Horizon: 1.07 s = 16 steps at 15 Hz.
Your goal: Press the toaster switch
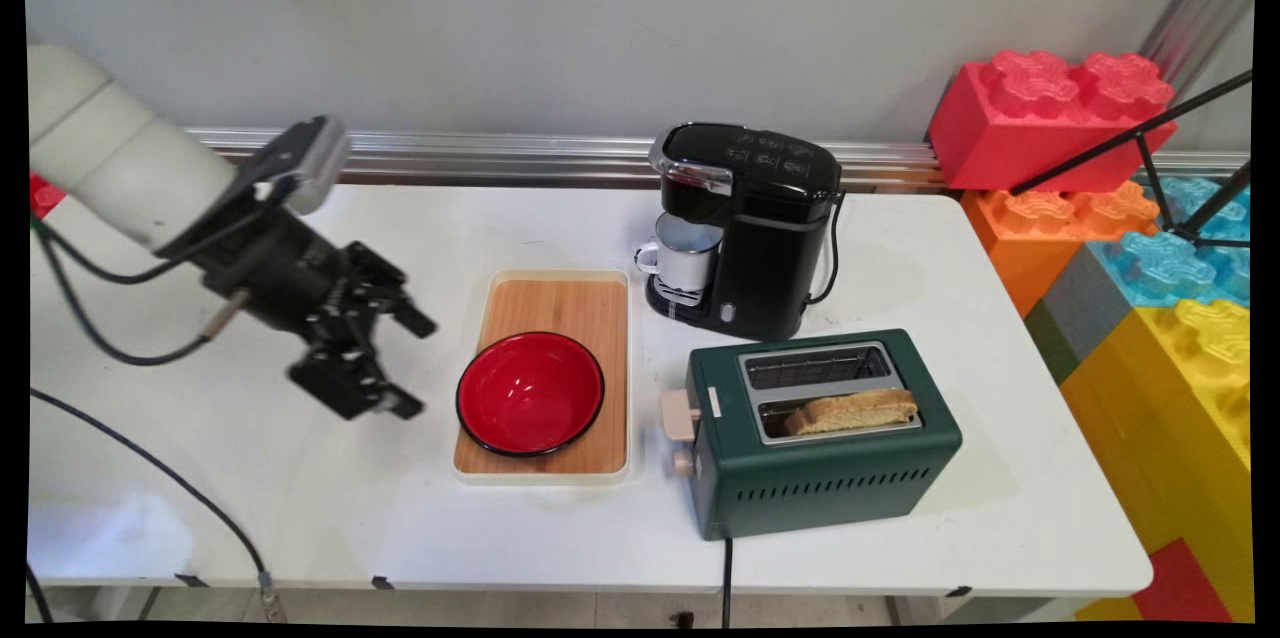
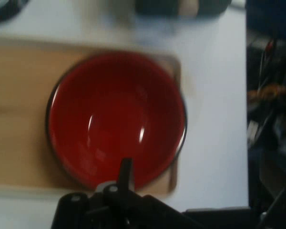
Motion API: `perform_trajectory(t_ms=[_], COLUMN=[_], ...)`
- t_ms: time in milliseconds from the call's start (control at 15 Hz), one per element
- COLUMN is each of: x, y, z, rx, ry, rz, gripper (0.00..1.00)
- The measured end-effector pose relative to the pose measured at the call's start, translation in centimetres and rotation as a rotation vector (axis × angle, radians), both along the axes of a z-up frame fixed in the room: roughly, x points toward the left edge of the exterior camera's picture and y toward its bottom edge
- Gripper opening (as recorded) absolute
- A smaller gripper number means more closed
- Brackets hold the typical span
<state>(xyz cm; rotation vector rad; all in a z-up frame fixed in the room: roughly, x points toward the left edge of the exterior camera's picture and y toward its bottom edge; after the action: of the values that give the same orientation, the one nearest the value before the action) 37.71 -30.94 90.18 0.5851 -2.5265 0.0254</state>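
Note:
My black gripper (image 1: 414, 365) hangs open above the white table (image 1: 300, 498), just left of a red bowl (image 1: 530, 393) with a black rim, and holds nothing. The bowl rests on the near end of a wooden tray (image 1: 590, 303) with a pale rim. In the hand view the red bowl (image 2: 117, 119) fills the middle on the wooden tray (image 2: 19, 119), and one black finger (image 2: 126, 172) rises over the bowl's near rim.
A black coffee machine (image 1: 750, 228) with a white mug (image 1: 685, 258) under its spout stands behind the tray. A green toaster (image 1: 820, 438) with a bread slice (image 1: 850, 410) in its front slot sits at the right. Large coloured blocks (image 1: 1150, 268) border the table's right side.

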Motion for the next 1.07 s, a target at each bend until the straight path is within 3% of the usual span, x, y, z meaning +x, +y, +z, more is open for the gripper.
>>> perform_trajectory(t_ms=[267, 600, 667, 1067], x=[-5.1, -8.5, -8.9, -10.4], y=[-0.5, -0.8, -0.9, -1.3], z=[1.0, 1.0, 0.9, 0.4], rx=[-0.035, -0.039, -0.041, -0.055], ry=[0.082, 0.118, 0.120, 0.129], rz=[-0.009, -0.025, -0.030, -0.047], gripper=[1.00, 1.00, 0.00, 0.00])
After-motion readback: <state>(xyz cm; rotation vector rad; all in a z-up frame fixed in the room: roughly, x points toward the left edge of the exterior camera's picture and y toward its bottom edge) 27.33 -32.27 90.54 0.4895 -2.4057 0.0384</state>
